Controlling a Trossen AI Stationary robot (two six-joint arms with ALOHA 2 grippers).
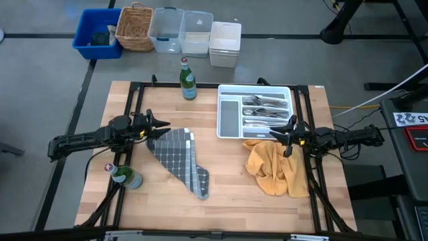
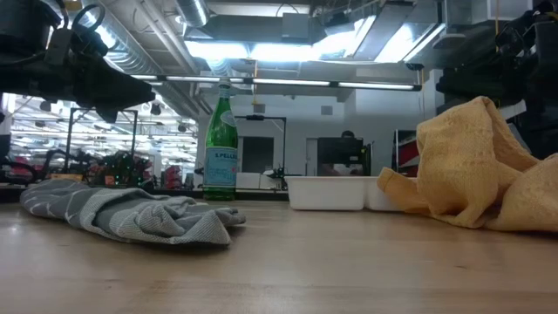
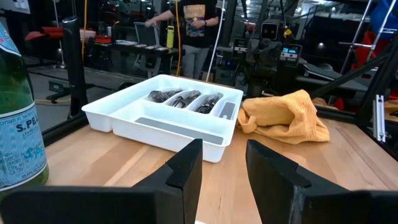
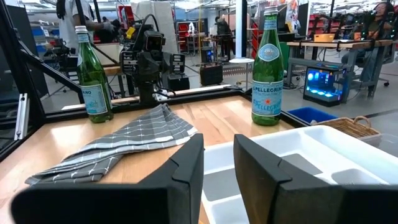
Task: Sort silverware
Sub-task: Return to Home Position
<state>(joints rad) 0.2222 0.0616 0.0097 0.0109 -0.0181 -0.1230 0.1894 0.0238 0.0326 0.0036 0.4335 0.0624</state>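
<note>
Shiny silver metal silverware (image 1: pixel 262 107) lies in the white compartmented plastic tray (image 1: pixel 230 117); none shows outside it, so sorting looks done. Left claw (image 1: pixel 164 128) hangs by the grey checked towel and right claw (image 1: pixel 275 134) beside the tray, both slightly spread and empty.

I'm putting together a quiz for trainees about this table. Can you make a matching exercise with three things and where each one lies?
Things:
1. silverware
2. yellow towel
3. grey checked towel

Places:
a. beside the left gripper
b. in the white tray
c. beside the right gripper

Pairs: 1-b, 2-c, 3-a
</note>
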